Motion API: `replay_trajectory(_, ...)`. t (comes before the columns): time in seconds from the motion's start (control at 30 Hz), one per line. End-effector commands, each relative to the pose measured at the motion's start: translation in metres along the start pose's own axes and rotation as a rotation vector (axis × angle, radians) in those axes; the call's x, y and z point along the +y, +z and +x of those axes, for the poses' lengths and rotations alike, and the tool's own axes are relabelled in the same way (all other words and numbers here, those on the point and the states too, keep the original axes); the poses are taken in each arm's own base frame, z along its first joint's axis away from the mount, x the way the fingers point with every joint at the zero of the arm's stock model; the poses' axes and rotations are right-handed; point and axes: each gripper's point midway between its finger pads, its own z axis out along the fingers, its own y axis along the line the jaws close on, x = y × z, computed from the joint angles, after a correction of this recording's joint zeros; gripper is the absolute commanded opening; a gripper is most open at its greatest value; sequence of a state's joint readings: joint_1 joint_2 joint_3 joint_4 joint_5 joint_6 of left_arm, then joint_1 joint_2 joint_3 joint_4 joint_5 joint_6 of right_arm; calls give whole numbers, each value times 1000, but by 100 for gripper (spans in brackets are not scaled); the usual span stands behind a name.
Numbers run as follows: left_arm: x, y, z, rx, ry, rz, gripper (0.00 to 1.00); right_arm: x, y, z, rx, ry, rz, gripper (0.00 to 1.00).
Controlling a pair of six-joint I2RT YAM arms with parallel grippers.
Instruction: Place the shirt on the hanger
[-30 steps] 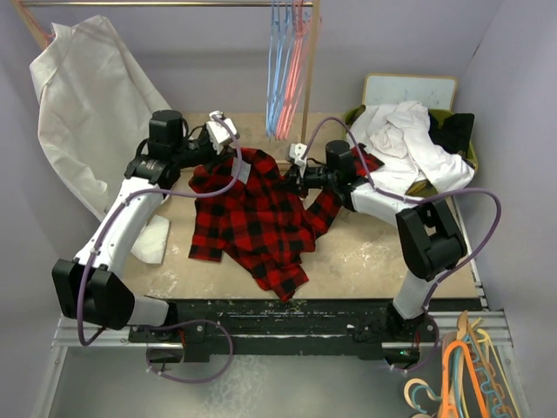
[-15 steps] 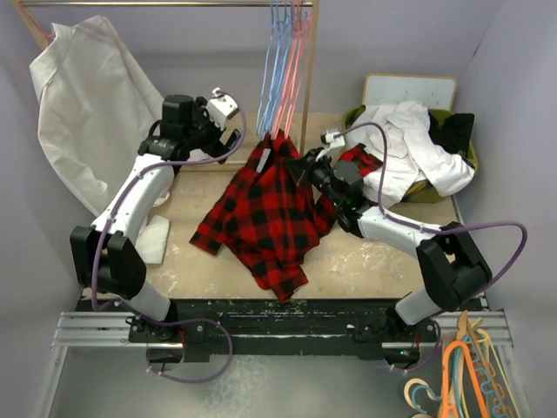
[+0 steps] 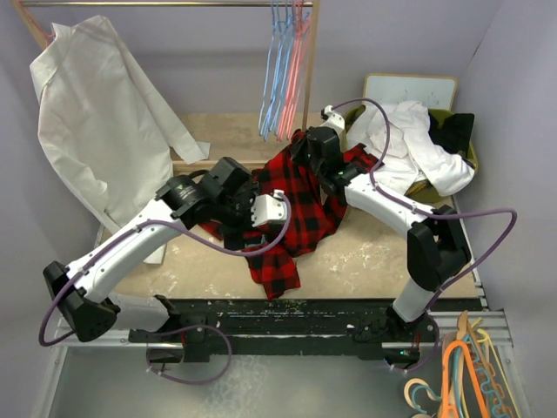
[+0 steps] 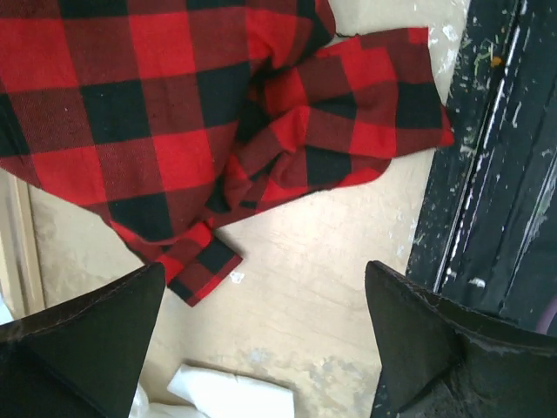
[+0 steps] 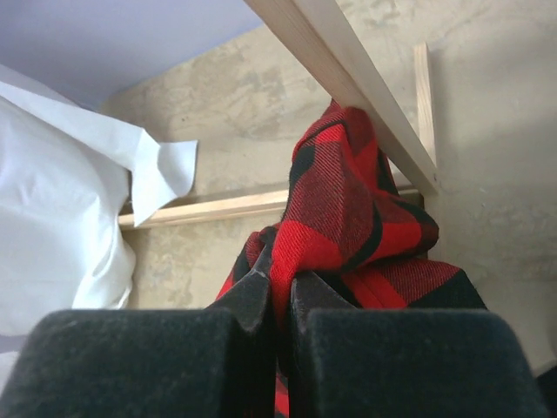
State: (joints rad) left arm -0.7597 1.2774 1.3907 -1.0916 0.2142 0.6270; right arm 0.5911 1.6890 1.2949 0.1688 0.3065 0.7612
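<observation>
The right pincer pinched the shirt aloft, the left pincer spread empty; reaching for the shirt's lower part likely came next.

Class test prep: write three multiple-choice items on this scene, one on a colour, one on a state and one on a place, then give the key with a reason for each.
1. What colours is the shirt?
A. blue and white
B. red and black
C. green and yellow

2. How is the right end effector?
A. shut on a fold of the shirt
B. wide open, empty
C. shut, holding nothing

3. Where is the pink-red hanger?
A. inside the shirt
B. in the right end effector
C. hanging from the rail beside light blue hangers

Key:
1 B, since the plaid is red and black in every view.
2 A, since the right wrist view shows plaid cloth pinched between closed fingers.
3 C, since the top view shows it hanging at the back, above the shirt.
</observation>
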Motion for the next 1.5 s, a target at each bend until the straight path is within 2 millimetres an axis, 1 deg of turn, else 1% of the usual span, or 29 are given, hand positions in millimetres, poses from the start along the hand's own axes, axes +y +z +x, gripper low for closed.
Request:
replay_trajectory(0.0,5,13,-38,-51,-84,-70,99,1,-6,-7,-20,45,15,0)
replay_trajectory(0.03,13,21,-48,-35,-105,-161,99,1,-6,-7,-21,46,15,0)
replay_trajectory(0.1,29,36,-63,0,-79,-396,99,0,-5,-10,-27,52,23,0)
replay_trajectory(0.13,29,45,-72,5,-26,-483,99,2,-6,-12,-26,62,21,0)
replay_trajectory(0.17,24,56,-77,9,41,-538,99,5,-6,-16,-25,72,15,0)
replay_trajectory(0.2,17,67,-90,-36,94,-574,99,7,-7,-18,-24,83,13,0)
replay_trajectory(0.23,6,79,-96,-66,136,-571,99,9,-8,-20,-21,90,13,0)
replay_trajectory(0.3,-14,98,-101,-121,158,-534,99,12,-10,-26,-23,103,15,0)
replay_trajectory(0.33,-19,105,-105,-147,150,-519,99,13,-11,-29,-26,105,15,0)
replay_trajectory(0.37,-20,110,-109,-170,137,-519,99,13,-12,-30,-28,105,15,0)
replay_trajectory(0.47,-14,126,-118,-202,124,-574,99,13,-16,-36,-33,103,9,0)
replay_trajectory(0.57,-12,150,-122,-201,152,-595,99,13,-20,-37,-33,108,-1,0)
replay_trajectory(0.63,-11,167,-123,-183,156,-598,99,9,-20,-38,-31,112,5,0)
replay_trajectory(0.7,-11,187,-116,-145,150,-588,99,5,-22,-39,-30,120,10,0)
replay_trajectory(0.73,-7,195,-111,-123,128,-580,99,2,-23,-39,-29,126,13,0)
replay_trajectory(0.83,1,218,-91,-42,22,-480,99,-7,-27,-40,-40,136,21,0)
replay_trajectory(0.9,13,225,-79,-9,-27,-474,99,-12,-29,-39,-41,138,21,0)
replay_trajectory(1.0,28,230,-68,25,-4,-532,98,-13,-33,-38,-37,136,9,0)
replay_trajectory(1.03,30,232,-65,34,5,-540,90,-13,-34,-37,-34,136,6,0)
replay_trajectory(1.07,31,232,-64,42,8,-536,70,-13,-35,-37,-32,136,2,0)
replay_trajectory(1.1,30,230,-62,49,7,-524,43,-14,-36,-37,-30,139,2,0)
replay_trajectory(1.13,31,226,-61,57,-2,-517,7,-14,-37,-36,-28,140,-1,0)
replay_trajectory(1.17,30,220,-59,71,-13,-508,0,-14,-39,-36,-27,141,-1,0)
replay_trajectory(1.23,26,199,-58,70,-33,-470,0,-17,-42,-34,-22,140,2,0)
replay_trajectory(1.27,23,181,-61,52,-42,-447,0,-18,-44,-34,-18,139,6,0)
replay_trajectory(1.33,14,137,-68,-19,-47,-390,0,-21,-47,-31,-9,137,13,0)
replay_trajectory(1.37,11,110,-72,-74,-56,-375,0,-23,-49,-30,-8,135,14,0)
replay_trajectory(1.43,9,64,-67,-120,-126,-310,0,-27,-52,-27,-6,132,21,0)
replay_trajectory(1.47,12,39,-63,-153,-177,-289,0,-30,-54,-26,-4,128,25,0)
